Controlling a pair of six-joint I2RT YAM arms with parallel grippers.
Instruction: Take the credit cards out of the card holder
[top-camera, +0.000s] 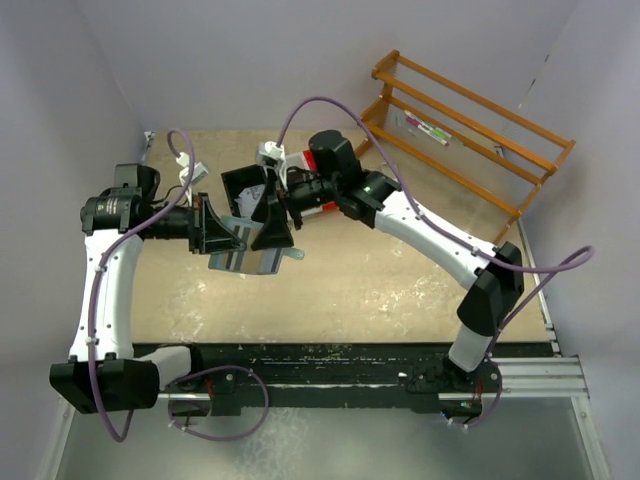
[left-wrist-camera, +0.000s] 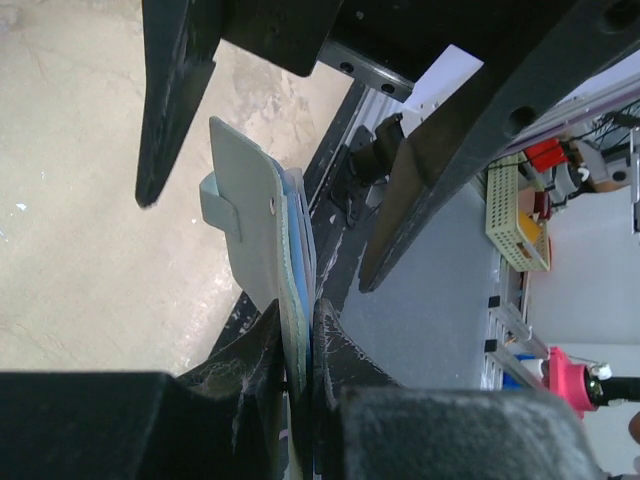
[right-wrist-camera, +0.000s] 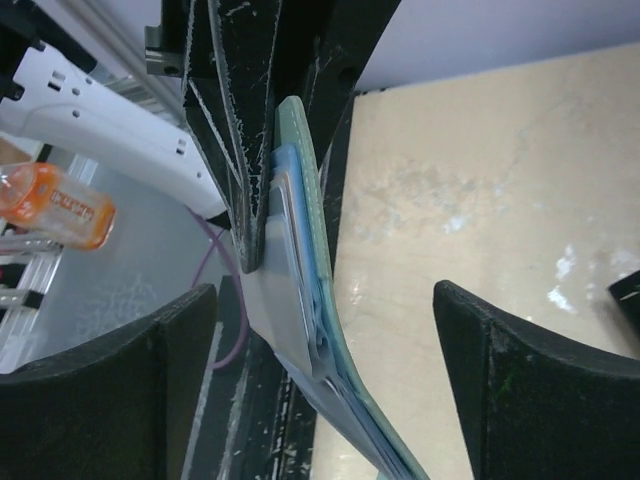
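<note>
Above the tan table (top-camera: 380, 290), toward its left, the card holder (top-camera: 245, 258) hangs clamped between the fingers of the left gripper (left-wrist-camera: 300, 345). The right gripper (right-wrist-camera: 320, 375) has its fingers spread apart around the holder's free end. The credit cards (right-wrist-camera: 290, 240) look tucked inside, none apparently removed yet.

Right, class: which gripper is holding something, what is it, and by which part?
The left gripper pinches the card holder by one end, clear of its snap tab. The right gripper, open, straddles it without gripping.

I log an orange wooden rack (top-camera: 465, 125) at the far right corner of the tan table (top-camera: 380, 280), with a small marker (top-camera: 427, 129) on the rack's shelf.
</note>
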